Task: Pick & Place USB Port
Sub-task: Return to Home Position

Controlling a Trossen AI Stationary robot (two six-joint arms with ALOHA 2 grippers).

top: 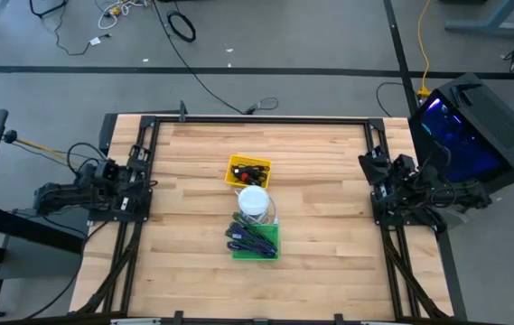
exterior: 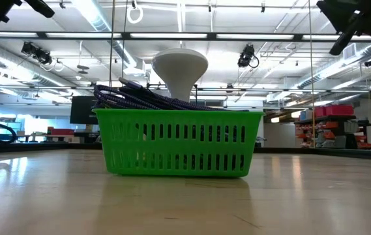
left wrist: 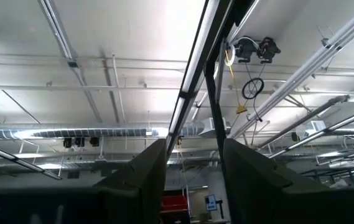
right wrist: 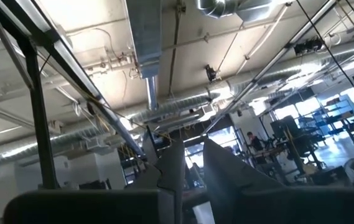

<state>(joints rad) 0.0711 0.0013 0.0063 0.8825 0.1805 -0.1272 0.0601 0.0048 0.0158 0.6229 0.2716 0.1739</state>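
In the high view a yellow bin (top: pixel 248 171) sits at the table's middle, toward the far side. It holds small black pieces with red markings; the USB port (top: pixel 251 170) lies among them, too small to single out. My left gripper (left wrist: pixel 194 186) is parked at the table's left edge, pointing up at the ceiling, its fingers a little apart. My right gripper (right wrist: pixel 193 177) is moving at the right edge, also pointing up, with a narrow gap between its fingers. Both are far from the bin and touch nothing.
A white round-topped device with a cord stands just nearer than the yellow bin. Nearer still is a green slotted basket (exterior: pixel 175 150) filled with purple and dark straps (top: pixel 249 236). Bare wood lies to either side of this row, between it and the arms' black frames.
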